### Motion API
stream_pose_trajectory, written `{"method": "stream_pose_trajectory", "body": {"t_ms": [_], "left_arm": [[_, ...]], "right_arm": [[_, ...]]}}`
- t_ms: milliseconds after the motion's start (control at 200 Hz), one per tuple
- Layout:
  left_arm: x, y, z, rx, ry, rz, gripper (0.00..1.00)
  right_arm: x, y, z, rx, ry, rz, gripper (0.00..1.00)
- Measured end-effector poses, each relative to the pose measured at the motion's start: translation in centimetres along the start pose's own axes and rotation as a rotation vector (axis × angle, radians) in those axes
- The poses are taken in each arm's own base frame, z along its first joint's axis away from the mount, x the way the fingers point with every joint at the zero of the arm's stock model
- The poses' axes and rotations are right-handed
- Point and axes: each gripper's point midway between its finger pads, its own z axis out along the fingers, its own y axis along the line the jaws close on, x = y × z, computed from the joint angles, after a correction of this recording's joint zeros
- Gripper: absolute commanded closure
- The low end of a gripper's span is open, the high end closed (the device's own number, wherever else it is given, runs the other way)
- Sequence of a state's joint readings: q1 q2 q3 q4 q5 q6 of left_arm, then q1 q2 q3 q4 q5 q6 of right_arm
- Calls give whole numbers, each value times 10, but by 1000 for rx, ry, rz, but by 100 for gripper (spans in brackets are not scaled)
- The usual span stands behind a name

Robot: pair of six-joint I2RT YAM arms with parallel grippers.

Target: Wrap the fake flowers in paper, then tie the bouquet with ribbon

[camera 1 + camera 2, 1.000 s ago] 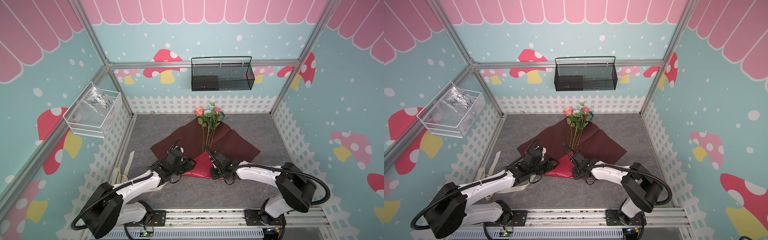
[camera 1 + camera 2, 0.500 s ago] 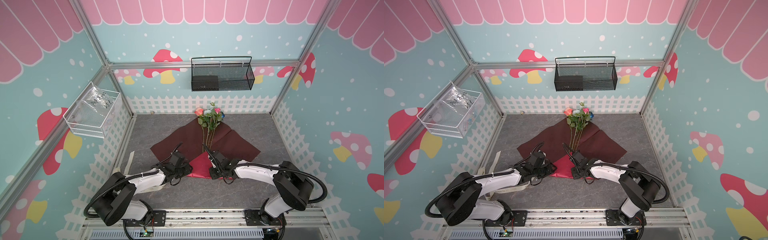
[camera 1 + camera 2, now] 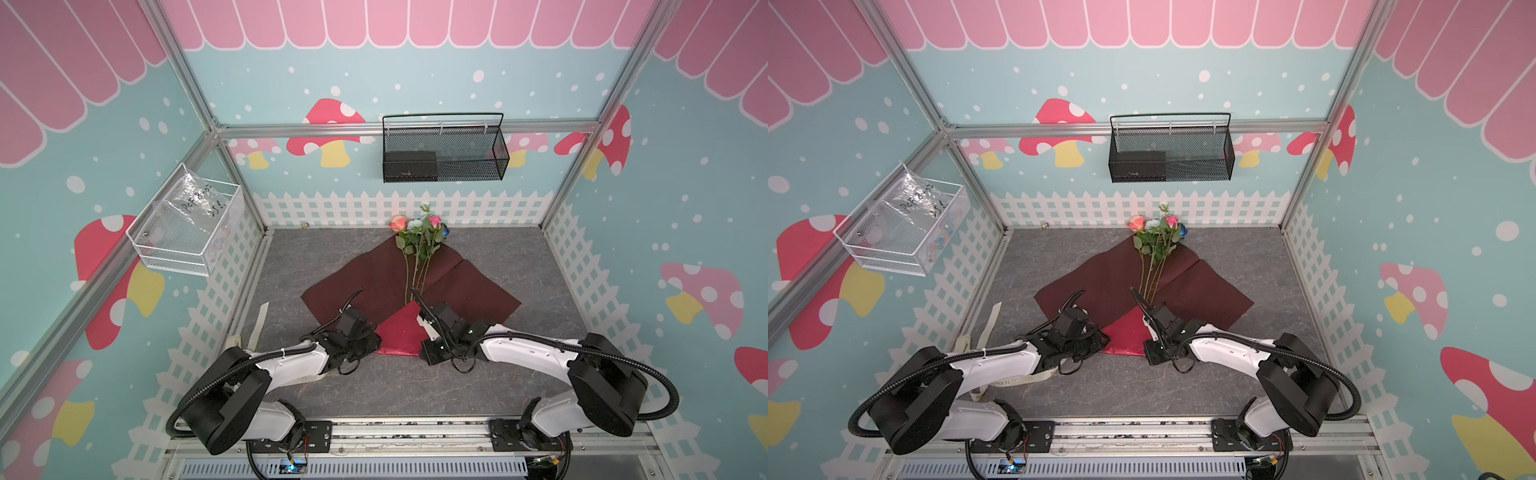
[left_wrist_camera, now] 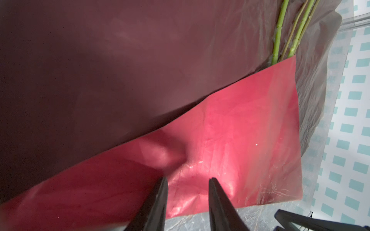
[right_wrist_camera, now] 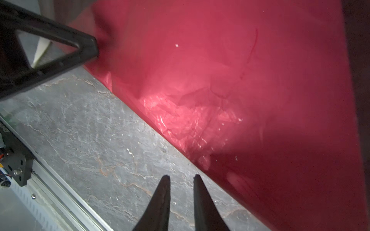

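Bouquet [image 3: 417, 249] flat; left hand [image 4: 187, 180], right hand [image 5: 181, 176] low, flanking red paper [image 3: 399, 332]

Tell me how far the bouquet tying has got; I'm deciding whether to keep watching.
Done: the flowers lie on the wrapping paper, its near corner folded over the stem ends. In hand: the left gripper, open, over that red flap; the right gripper, open, beside its edge. Left: folding the sides, tying; the ribbon lies unused.
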State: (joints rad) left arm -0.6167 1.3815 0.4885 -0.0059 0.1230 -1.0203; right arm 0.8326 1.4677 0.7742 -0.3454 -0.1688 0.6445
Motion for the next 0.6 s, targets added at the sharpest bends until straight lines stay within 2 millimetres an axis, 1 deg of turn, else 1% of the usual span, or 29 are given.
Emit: {"method": "stream_pose_trajectory", "body": {"t_ms": [100,265,600], "left_arm": [[0,0,0,-1,-1,-2,62],[-3,-1,-2,1,-15,-1,62],[-6,0,-6,-7,-35,-4,62]], "right_arm": [[3,-5,4,23,15,4,76],[9,-22,14,92,53,16,77],[2,-48,11,161,41,40,77]]}}
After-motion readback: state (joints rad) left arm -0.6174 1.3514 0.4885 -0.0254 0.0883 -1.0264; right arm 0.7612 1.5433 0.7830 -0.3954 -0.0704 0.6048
